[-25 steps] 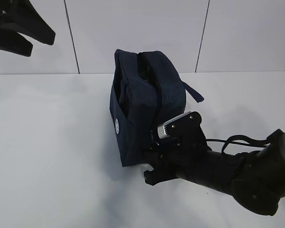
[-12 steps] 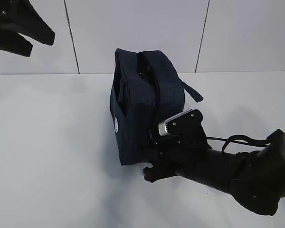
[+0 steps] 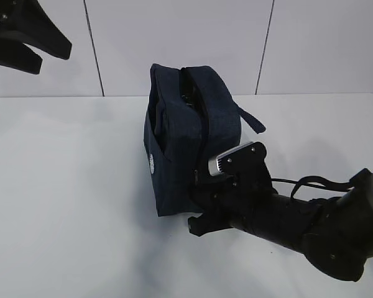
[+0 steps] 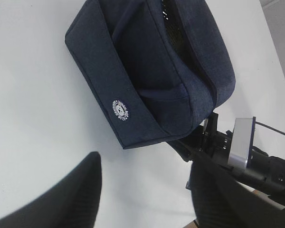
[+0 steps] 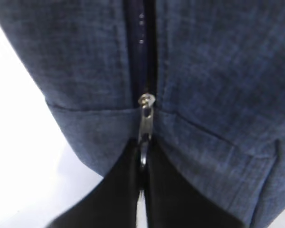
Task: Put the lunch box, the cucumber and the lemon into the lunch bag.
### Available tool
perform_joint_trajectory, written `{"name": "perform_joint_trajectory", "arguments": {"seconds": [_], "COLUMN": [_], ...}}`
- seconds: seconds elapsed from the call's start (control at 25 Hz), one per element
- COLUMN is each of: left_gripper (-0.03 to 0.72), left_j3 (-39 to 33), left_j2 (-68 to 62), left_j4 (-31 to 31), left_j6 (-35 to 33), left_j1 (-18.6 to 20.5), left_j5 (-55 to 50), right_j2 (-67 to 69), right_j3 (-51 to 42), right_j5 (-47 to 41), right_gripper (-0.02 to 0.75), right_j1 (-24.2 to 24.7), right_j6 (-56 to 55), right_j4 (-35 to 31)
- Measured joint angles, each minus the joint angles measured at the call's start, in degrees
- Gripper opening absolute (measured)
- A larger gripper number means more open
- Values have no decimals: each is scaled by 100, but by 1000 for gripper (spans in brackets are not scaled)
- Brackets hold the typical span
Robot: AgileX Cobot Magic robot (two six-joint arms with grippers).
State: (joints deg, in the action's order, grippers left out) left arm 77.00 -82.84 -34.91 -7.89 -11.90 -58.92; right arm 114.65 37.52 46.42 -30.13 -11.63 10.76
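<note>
The dark navy lunch bag stands on the white table, its top zipper slit partly open. My right gripper is pressed against the bag's near end. In the right wrist view its fingers are shut on the silver zipper pull of the lunch bag. My left gripper hangs high at the far left, open with nothing in it. Its wrist view looks down on the lunch bag past the left gripper. The lunch box, the cucumber and the lemon are out of view.
A loose strap end sticks out from the bag's right side. My right arm with its cable lies low across the near right of the table. A panelled wall closes the back.
My right gripper has shut on the zipper pull. The slit on top of the bag looks slightly narrower than a second ago. The left arm has not moved.
</note>
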Motion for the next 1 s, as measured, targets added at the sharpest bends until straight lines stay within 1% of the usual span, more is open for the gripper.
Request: {"name": "perform_joint_trajectory", "arguments": {"seconds": [0.24,0.44,0.56,0.76,1.0], "left_gripper": [432,432,432,432,432], "left_j3": [0,0,0,0,0], "left_j2": [0,0,0,0,0], "left_j4": [37,49,49,49,49], "left_j6": [0,0,0,0,0], "left_j1": [0,0,0,0,0], "left_j5": [0,0,0,0,0], "right_j2": [0,-41,-277,-711,-1187], "right_j3": [0,7,7,7,38], "right_j5": [-24,-262,-646,-1610,-2571], "right_gripper": [8,8,8,8,8], "right_j1": [0,0,0,0,0], "right_j6": [0,0,0,0,0], "right_j4": [-12,-12,-22,-22,15]}}
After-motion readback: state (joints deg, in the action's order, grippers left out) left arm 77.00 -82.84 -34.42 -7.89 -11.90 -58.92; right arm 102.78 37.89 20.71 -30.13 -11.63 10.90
